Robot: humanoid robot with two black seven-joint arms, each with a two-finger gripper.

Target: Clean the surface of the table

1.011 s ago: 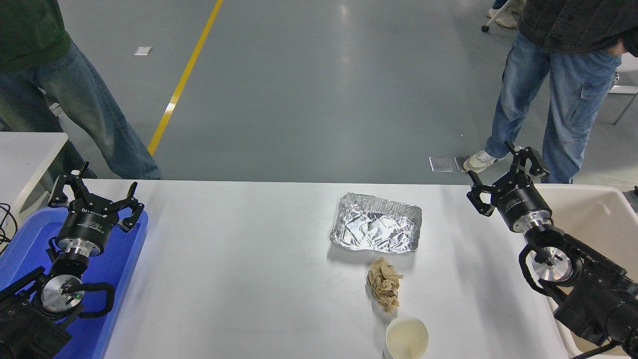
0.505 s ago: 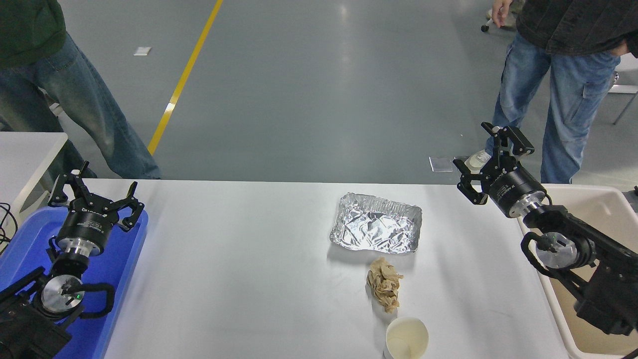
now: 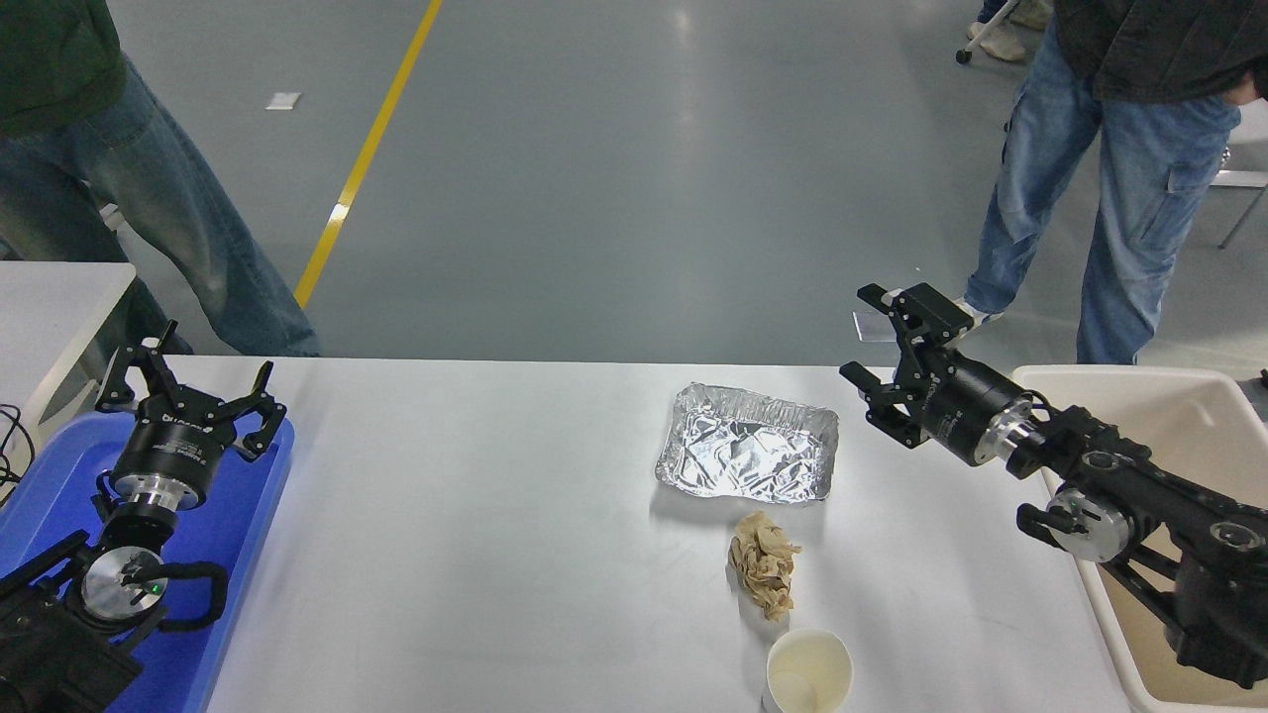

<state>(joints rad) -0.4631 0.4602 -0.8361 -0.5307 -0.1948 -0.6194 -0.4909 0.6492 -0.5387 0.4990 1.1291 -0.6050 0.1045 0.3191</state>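
The white table surface (image 3: 475, 535) spans most of the view. On it lie a crumpled foil tray (image 3: 748, 454), a crumpled brown paper wad (image 3: 764, 563) just in front of it, and a white paper cup (image 3: 808, 671) at the near edge. My right gripper (image 3: 877, 342) is open and empty, raised above the table's far right part, to the right of the foil tray and pointing left. My left gripper (image 3: 188, 381) is open and empty, parked at the lower left over the blue tray.
A blue plastic tray (image 3: 238, 555) sits at the left end under the left arm. A beige bin (image 3: 1179, 416) stands at the right edge. A smaller white table (image 3: 54, 297) is at far left. Two people stand beyond the far side.
My right gripper has swung left from over the beige bin toward the foil tray, still open. The left arm and the objects have not moved.
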